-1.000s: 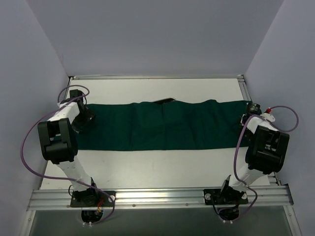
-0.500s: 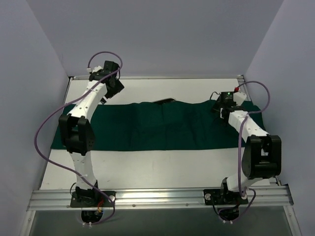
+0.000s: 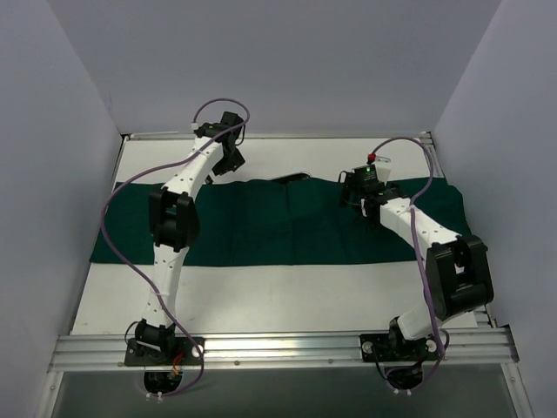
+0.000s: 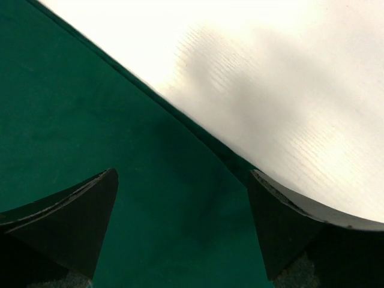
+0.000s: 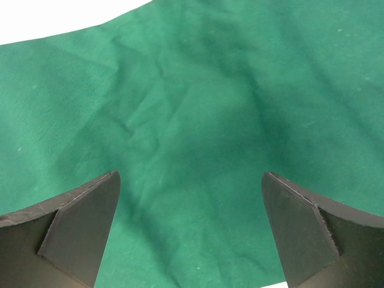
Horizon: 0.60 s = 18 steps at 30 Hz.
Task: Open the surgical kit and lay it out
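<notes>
Across the white table (image 3: 261,296) the dark green drape (image 3: 278,231) lies spread in a long band. The left gripper (image 4: 183,172) and right gripper (image 5: 191,173) hang near its far edge, jaws wide apart and empty. Between them a thin dark sliver (image 3: 290,178) pokes out.

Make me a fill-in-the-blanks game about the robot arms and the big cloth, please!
The cloth drape spread across the table is dark ____.
The bare part of the table is coloured ____.
The left gripper and the right gripper both have their jaws ____, with nothing held between them.
Missing words: green; white; open.
</notes>
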Motion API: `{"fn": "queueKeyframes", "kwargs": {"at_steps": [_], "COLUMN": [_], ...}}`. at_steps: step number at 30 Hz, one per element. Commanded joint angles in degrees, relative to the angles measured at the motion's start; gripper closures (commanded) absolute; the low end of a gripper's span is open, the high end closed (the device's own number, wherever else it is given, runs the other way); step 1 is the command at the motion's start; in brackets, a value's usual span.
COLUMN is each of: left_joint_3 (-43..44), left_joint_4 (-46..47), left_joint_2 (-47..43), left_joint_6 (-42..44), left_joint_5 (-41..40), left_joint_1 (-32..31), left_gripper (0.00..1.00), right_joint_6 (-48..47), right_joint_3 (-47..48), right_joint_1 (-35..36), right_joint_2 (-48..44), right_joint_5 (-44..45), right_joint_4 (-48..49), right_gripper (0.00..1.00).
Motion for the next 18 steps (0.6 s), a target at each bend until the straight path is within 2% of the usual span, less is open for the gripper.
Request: {"fn": "queueKeyframes", "kwargs": {"at_steps": [1, 7, 18], "left_joint_3": [5.5, 6.7, 6.7], "left_joint_4": [-2.8, -2.8, -3.0], "left_joint_2": [2.8, 7.0, 9.3], "left_joint_6": [1.3, 3.2, 6.4], "left_joint_5": [-0.7, 1.2, 2.0], "left_joint_1": [0.3, 0.1, 0.1], "left_gripper": [0.01, 0.01, 0.0], "right_joint_6": [-1.1, -1.4, -2.1], "right_joint_3": [-0.5, 0.1, 0.2], "right_joint_1": [1.7, 3.6, 5.2], "right_joint_2": [-1.4, -0.1, 0.9], "right_joint_5": [0.1, 0.1, -0.4], "right_joint_4": [0.4, 0.2, 0.7], "right_gripper": [0.0, 0.01, 0.01]}}
